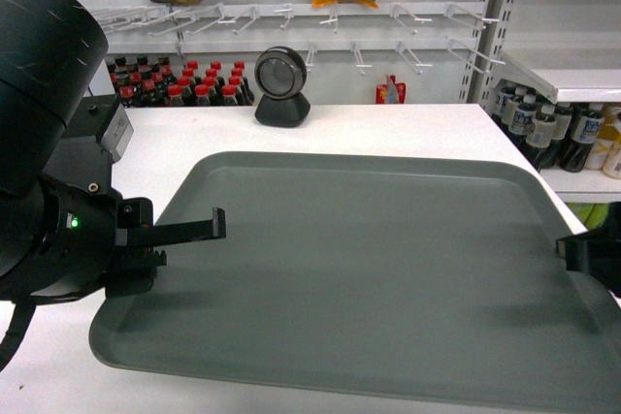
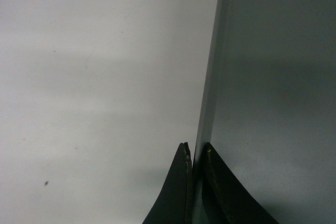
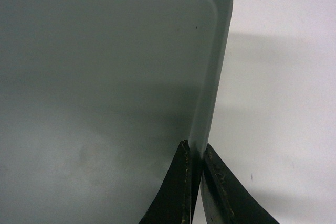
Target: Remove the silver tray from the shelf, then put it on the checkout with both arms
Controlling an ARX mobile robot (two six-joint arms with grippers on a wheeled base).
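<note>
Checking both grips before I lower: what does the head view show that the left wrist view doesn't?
Only the head view shows the scanner, the right gripper at the tray's right edge, and the bottles behind. Only the left wrist view shows the left gripper closed on the rim, one finger on each side. Both show the silver tray over the white checkout.

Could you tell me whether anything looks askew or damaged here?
Nothing stands out. The silver tray looks intact and unspilled over the checkout, its rims pinched by the left gripper and right gripper.
</note>
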